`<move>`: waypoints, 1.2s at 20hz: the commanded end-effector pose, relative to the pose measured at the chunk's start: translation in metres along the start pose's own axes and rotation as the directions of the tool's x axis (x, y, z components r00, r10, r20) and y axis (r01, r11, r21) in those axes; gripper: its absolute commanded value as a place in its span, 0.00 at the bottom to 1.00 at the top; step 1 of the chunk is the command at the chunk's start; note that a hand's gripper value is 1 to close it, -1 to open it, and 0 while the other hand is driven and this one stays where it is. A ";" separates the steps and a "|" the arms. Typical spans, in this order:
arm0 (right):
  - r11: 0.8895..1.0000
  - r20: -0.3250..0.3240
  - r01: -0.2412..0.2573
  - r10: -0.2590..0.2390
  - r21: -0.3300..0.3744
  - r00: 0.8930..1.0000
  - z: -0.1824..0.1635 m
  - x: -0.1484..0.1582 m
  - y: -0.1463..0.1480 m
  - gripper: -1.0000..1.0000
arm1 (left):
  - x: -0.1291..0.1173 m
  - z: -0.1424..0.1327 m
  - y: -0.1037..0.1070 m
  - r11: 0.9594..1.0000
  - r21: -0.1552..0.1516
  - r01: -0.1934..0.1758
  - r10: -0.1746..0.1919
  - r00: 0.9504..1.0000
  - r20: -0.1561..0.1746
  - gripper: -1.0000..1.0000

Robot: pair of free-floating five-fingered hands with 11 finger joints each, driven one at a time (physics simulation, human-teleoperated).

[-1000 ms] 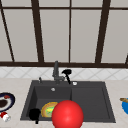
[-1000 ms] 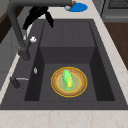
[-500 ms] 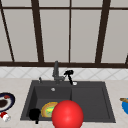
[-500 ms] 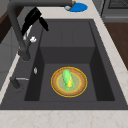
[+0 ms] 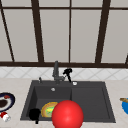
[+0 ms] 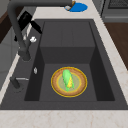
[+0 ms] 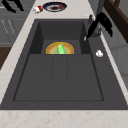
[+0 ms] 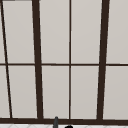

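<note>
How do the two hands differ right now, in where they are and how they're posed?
The right hand hangs at the back of the sink, beside the faucet, with fingers pointing down toward the rim; the left hand hovers at the front left corner, off the faucet. The right hand sits near a small white thing on the rim; the left hand sits near the plate. Both are black and hold nothing.
</note>
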 end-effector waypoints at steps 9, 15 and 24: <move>0.950 0.032 0.098 -0.113 0.296 0.993 -0.067 -0.013 -0.010 0.00 | 0.000 0.000 0.000 1.000 0.000 0.000 0.000 1.000 0.000 0.50; 0.915 0.042 0.118 -0.145 0.387 0.988 -0.075 -0.016 -0.004 1.00 | 0.000 0.000 0.000 1.000 0.000 0.000 0.000 1.000 0.000 0.50; 0.944 0.058 0.149 -0.173 0.294 0.983 -0.060 -0.010 -0.013 1.00 | 0.000 0.000 0.000 1.000 0.000 0.000 0.000 1.000 0.000 0.50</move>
